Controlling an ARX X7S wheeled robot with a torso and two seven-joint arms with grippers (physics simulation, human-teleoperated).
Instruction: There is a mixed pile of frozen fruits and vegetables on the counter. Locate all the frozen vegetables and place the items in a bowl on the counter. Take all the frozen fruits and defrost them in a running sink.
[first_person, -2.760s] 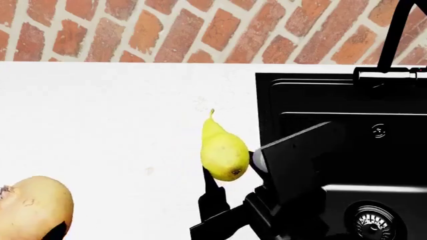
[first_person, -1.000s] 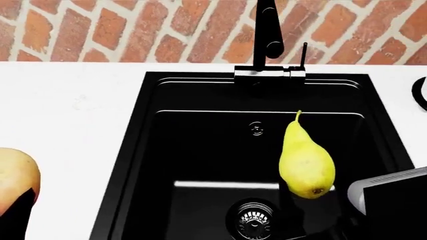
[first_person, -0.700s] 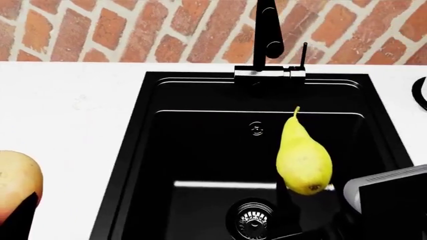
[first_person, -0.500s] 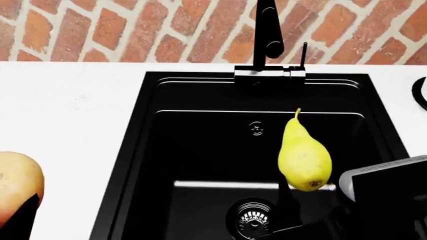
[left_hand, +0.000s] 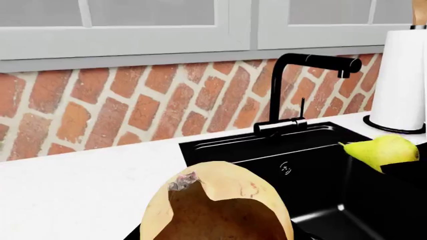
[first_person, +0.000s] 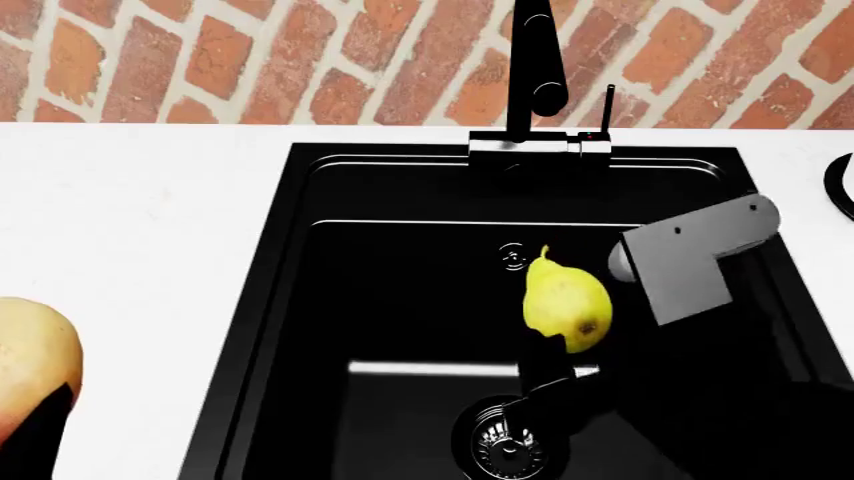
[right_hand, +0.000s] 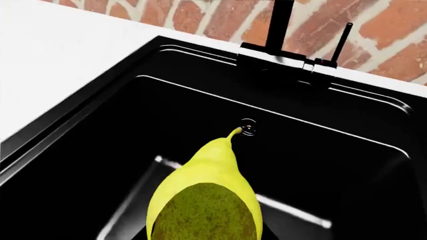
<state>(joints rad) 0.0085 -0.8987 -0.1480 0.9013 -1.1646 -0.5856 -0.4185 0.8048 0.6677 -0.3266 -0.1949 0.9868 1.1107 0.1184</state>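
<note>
A tan, rounded piece is sitting in the left pincer at the head view's left edge; I cannot tell how its jaws stand. The yellow pear, stem toward the tap, is hanging over the black sink, clamped in the right pincer above the steel drain. The white tabletop is running back to a red brick wall.

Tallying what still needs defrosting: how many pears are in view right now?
1. The yellow pear is over the black sink basin, held in the right pincer, in front of the tap. Others may lie outside the frames.
</note>
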